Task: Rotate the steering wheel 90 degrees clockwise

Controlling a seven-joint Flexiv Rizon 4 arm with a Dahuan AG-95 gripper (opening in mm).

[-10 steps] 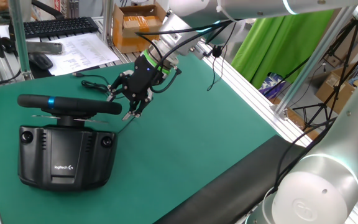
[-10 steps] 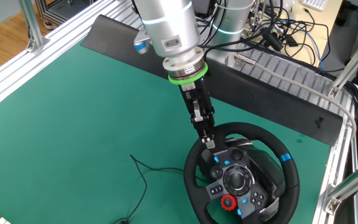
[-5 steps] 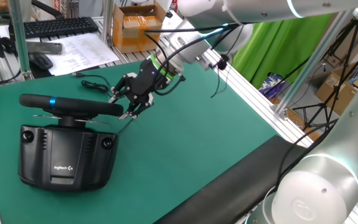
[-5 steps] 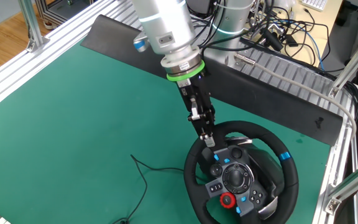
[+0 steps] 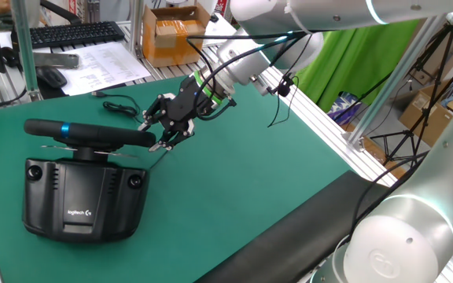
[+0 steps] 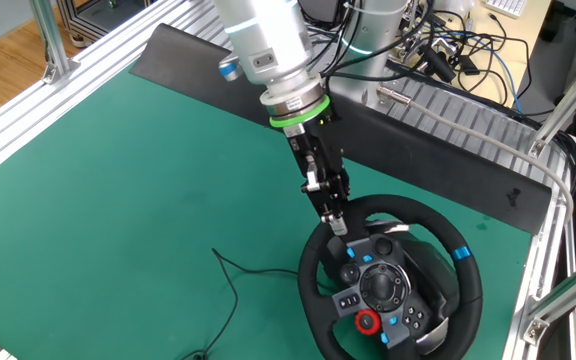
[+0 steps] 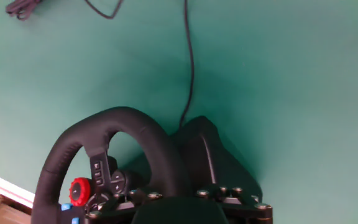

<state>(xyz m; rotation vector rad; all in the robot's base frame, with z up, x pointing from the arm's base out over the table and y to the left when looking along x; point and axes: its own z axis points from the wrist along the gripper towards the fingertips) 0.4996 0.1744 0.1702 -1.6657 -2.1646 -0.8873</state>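
The steering wheel is a black rim on a boxy black Logitech base at the left of the green mat. Its blue stripe sits at the rim's right side in the other fixed view, with a red button on the hub. My gripper is shut on the rim's upper left part there. In one fixed view my gripper grips the rim's right end. In the hand view the rim curves down between the fingers at my gripper, and the fingertips are hidden.
A thin black cable lies on the mat left of the wheel, also in the hand view. A keyboard, a mouse and a cardboard box stand beyond the mat. Aluminium rails border it.
The arm's wrist has swung a little down and to the right while the gripper stays on the rim. The wheel and its blue stripe have barely shifted.
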